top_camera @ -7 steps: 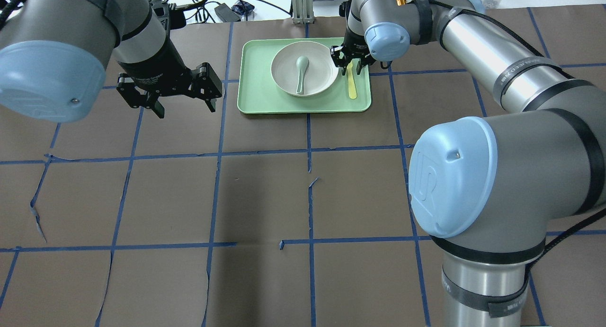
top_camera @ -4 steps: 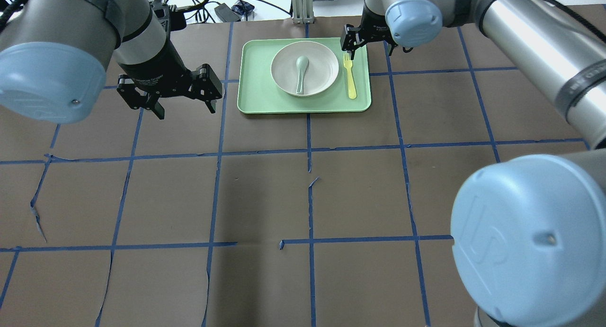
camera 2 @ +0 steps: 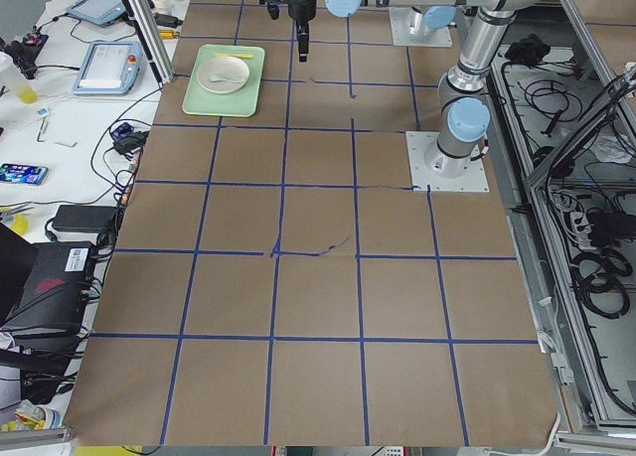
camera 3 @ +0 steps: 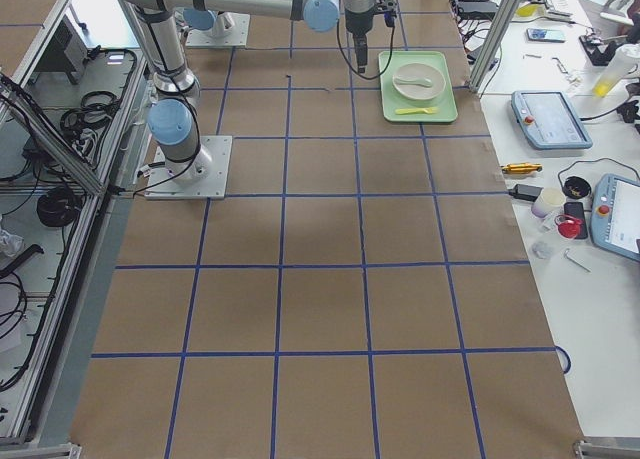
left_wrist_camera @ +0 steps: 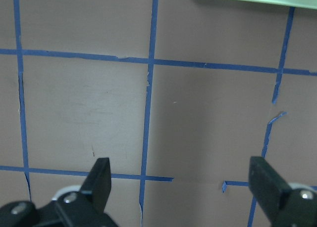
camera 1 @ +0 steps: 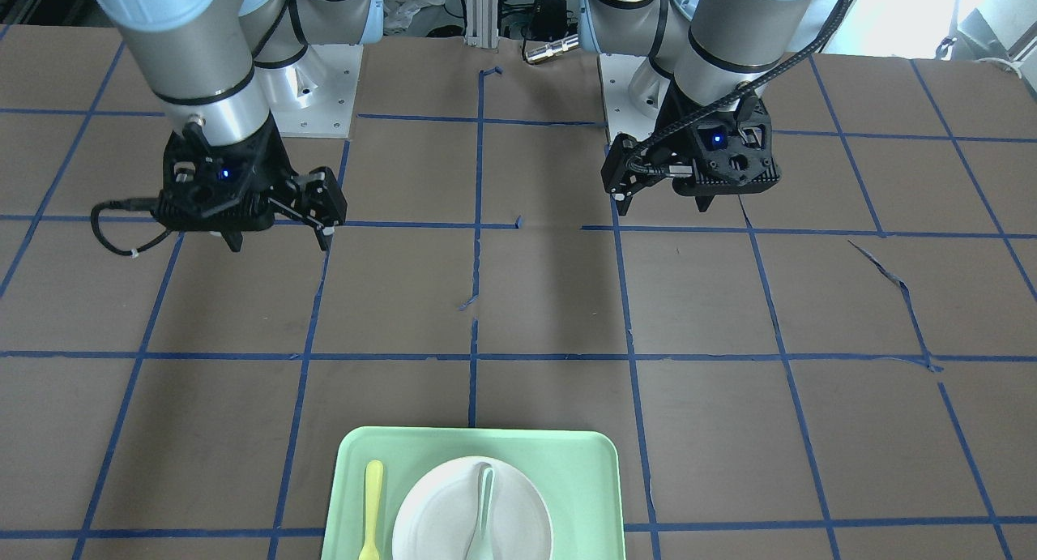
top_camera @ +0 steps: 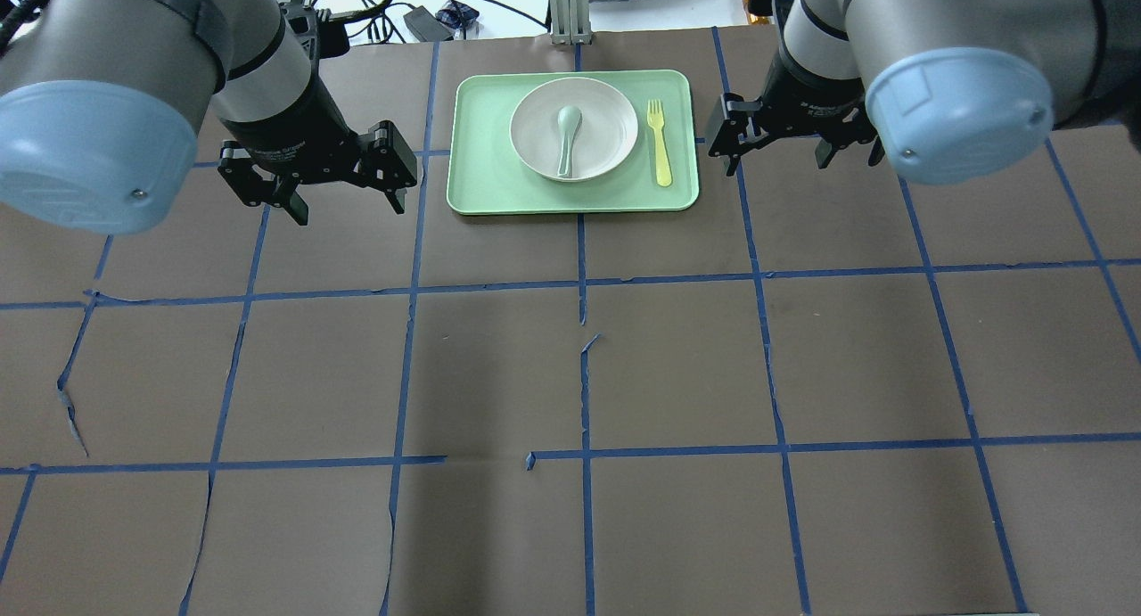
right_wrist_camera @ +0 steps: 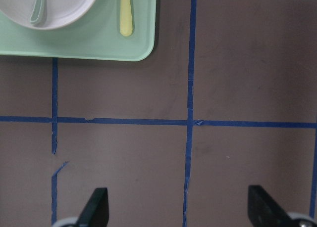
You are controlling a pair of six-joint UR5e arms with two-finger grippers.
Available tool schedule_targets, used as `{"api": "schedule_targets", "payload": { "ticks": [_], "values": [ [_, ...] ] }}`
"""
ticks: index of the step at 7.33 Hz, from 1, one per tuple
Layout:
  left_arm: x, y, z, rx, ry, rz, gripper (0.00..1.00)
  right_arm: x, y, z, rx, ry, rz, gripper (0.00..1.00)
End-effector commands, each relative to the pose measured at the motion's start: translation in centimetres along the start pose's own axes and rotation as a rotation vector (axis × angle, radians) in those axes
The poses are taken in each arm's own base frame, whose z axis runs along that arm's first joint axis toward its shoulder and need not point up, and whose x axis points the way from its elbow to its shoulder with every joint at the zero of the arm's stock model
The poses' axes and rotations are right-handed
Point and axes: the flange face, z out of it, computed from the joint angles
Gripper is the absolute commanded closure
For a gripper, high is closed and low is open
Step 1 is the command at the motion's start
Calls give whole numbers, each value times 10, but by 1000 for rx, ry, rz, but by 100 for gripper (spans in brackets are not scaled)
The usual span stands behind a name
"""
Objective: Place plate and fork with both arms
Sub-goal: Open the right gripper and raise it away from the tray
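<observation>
while the plate (top_camera: 611, 121) sits on the light-green tray (top_camera: 481, 166) at the far middle edge of the table (top_camera: 499, 366), the fork (top_camera: 659, 143) lies flat just beside it on the robot's right, also on the tray, tines pointing away from the robot. plate: round, shallow, white, matte. a grey-green spoon (top_camera: 567, 139) rests in the plate, bowl end away from the robot. fork: slim, yellow, plastic-looking, short tines. tray: rectangular, rounded corners, raised rim.

left gripper (top_camera: 348, 208) hangs over the table near the tray's left side, fingers spread wide, holding nothing. right gripper (top_camera: 775, 160) hangs just off the tray's right side, fingers likewise wide apart, empty. both black.

table surface: brown matte paper-like sheets, divided into squares by blue tape (top_camera: 677, 280); tape torn and lifted in spots. beyond the far edge: white bench (top_camera: 499, 10), black cables (top_camera: 383, 1), an aluminium post (top_camera: 563, 10). right side view: a teach pendant (camera 3: 545, 119) and small tools lie on that bench.
</observation>
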Motion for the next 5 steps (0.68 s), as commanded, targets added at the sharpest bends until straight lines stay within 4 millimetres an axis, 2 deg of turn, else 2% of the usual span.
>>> {"api": "schedule_targets", "payload": {
  "ticks": [1, 5],
  "values": [
    [0, 2, -3, 5, -1, 1, 0, 3, 28, -24, -17, 13, 5, 0],
    [0, 1, -3, 6, 0, 0, 0, 2, 26, -23, -19, 9, 4, 0]
  ]
}}
